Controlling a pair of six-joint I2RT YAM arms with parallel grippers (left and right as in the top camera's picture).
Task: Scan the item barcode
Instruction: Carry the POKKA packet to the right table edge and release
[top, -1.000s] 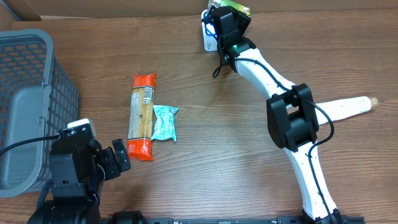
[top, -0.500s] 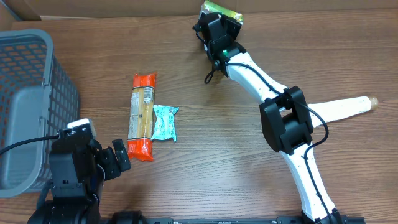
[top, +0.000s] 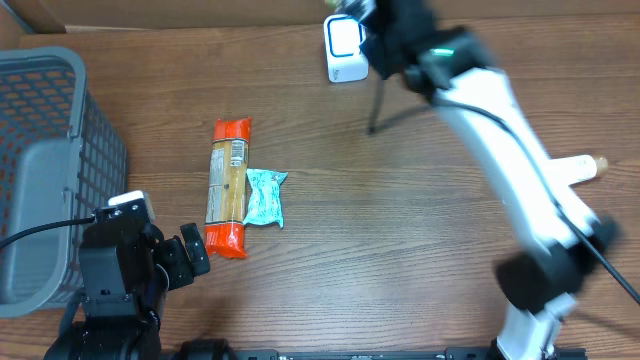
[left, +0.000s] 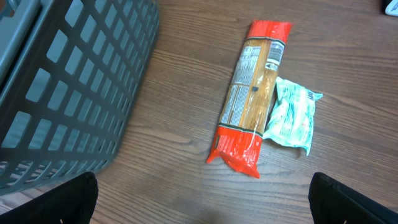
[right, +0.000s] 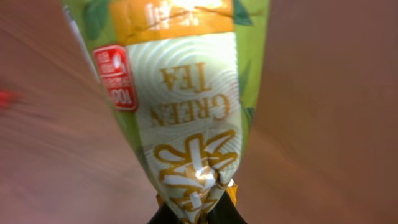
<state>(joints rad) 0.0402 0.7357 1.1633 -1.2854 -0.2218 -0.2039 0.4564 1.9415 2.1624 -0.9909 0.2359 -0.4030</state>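
Observation:
A green tea packet (right: 186, 93), green and yellow with a white label, fills the right wrist view, and my right gripper (right: 196, 215) is shut on its crimped end. Overhead, that gripper (top: 392, 32) is a dark blur at the table's far edge, just right of the white barcode scanner (top: 345, 48); only a bit of the packet shows there, at the top edge. My left gripper (top: 193, 257) rests open and empty at the near left, its fingertips (left: 79, 199) wide apart over bare wood.
An orange-ended pasta pack (top: 228, 186) (left: 253, 106) lies left of centre with a small teal packet (top: 265, 196) (left: 292, 115) against its right side. A grey mesh basket (top: 50, 170) (left: 74, 81) stands at the left edge.
The right arm has swung fast to the right and is blurred. Its gripper has come off the scanner, which now shows uncovered. The left arm and the table items have not moved.

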